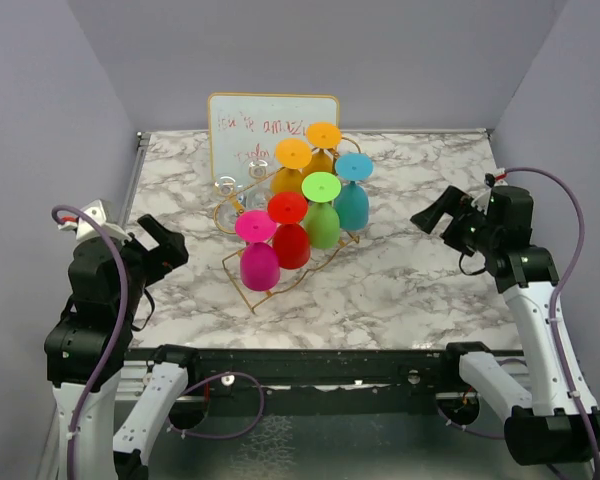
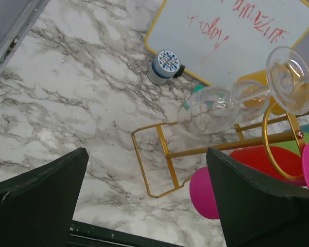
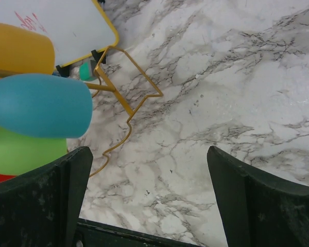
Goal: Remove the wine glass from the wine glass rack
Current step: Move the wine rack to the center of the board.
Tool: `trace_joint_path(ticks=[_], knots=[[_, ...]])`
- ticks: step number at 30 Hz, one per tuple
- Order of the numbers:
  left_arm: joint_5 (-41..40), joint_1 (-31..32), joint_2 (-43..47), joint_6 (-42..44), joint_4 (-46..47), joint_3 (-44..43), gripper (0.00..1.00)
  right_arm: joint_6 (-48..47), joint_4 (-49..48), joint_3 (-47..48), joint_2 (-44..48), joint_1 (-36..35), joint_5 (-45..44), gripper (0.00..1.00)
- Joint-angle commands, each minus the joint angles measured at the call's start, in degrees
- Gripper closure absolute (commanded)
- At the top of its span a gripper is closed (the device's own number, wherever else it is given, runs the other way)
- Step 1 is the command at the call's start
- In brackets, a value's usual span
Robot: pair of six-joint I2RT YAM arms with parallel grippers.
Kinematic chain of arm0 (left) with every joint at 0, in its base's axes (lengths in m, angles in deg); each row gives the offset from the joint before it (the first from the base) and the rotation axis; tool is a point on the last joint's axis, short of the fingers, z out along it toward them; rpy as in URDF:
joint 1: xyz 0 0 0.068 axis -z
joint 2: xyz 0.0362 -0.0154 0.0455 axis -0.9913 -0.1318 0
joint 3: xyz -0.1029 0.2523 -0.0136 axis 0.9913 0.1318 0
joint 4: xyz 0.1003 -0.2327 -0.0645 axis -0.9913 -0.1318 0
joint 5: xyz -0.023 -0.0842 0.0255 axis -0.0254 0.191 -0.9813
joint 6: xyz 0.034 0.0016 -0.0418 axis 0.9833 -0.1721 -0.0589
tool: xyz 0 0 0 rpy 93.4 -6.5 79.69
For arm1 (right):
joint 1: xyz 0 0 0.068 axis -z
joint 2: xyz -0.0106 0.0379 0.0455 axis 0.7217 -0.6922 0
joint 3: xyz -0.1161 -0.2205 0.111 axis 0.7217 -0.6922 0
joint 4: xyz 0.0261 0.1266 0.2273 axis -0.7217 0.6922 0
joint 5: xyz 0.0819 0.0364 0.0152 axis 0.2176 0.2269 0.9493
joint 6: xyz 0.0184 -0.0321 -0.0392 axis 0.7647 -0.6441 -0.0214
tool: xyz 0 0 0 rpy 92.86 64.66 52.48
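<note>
Gold wire rack [image 2: 206,151] stands mid-counter, its coloured glasses [image 1: 259,262] all hanging on it, while the left pincer [image 1: 168,247] and right pincer [image 1: 432,215] gape empty either side, so the reach looks unbegun, and next one must close round a glass.

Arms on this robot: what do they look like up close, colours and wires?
The left arm and right arm have black joints, white lower links and a looping purple cable each. The left end effector and right end effector each have two dark, flat, scuffed fingers.
</note>
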Motion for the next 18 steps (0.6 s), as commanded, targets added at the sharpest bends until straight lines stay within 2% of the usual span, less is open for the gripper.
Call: trace_joint_path(ticks=[1, 7, 10, 18], knots=[[6.52, 0.10, -1.73, 0.38, -4.29, -2.23, 0.01, 2.05, -2.85, -1.01, 0.58, -0.15, 3.20, 0.00], [13.75, 0.10, -0.64, 0.64, -3.79, -3.94, 0.01, 1.49, -4.69, -3.67, 1.02, -0.15, 4.80, 0.00], [19.77, 0.10, -1.06, 1.57, -3.55, -4.85, 0.01, -4.14, -5.60, -4.59, 1.16, -0.13, 11.09, 0.00], [24.88, 0.10, -0.74, 1.80, -3.45, -4.80, 0.01, -2.95, -8.11, -8.75, 1.01, -0.15, 13.08, 0.00]])
